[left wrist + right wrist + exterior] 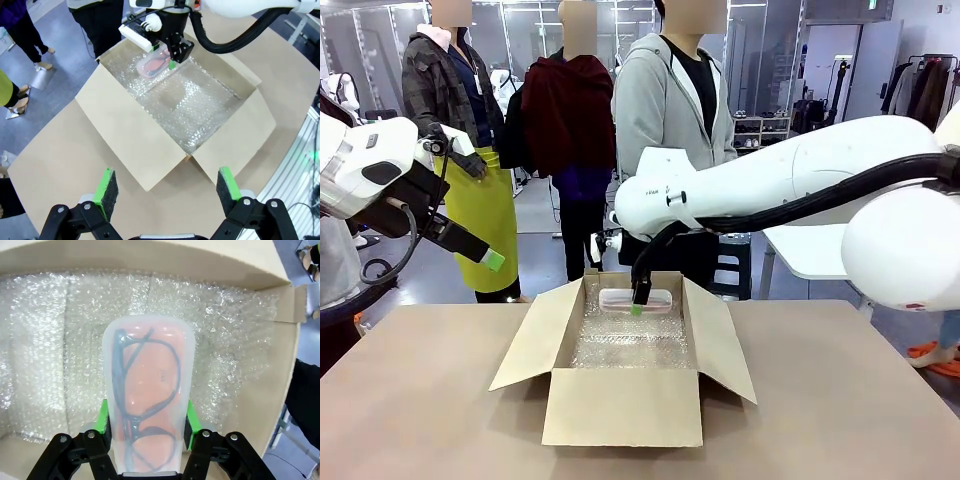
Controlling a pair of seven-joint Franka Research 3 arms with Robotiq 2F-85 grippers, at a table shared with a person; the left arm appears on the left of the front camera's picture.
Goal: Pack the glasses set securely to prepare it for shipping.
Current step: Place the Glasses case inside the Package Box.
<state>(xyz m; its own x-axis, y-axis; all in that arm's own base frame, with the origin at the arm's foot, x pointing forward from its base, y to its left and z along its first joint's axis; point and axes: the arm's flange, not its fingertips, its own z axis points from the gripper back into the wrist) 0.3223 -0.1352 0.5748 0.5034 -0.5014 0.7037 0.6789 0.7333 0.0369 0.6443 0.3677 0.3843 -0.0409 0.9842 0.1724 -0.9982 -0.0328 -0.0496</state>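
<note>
My right gripper [147, 422] is shut on the pale pink glasses case [148, 390], a translucent case with dark-framed glasses showing inside. It holds the case low over the far end of the open cardboard box [620, 410], just above the bubble wrap [630, 345] lining. The front view shows the case [620, 298] lying crosswise under the right gripper [640, 300]. My left gripper [167, 187] hangs open and empty, high off to the left of the box [125, 130]; its green pad [495, 260] shows at the left. The mint green case is out of view.
The box stands mid-table with all flaps folded outward, on a tan tabletop [840, 400]. A mannequin in a grey hoodie [665, 100] stands just beyond the far table edge, with others behind to the left. The right arm [770, 180] spans the space above the box's right side.
</note>
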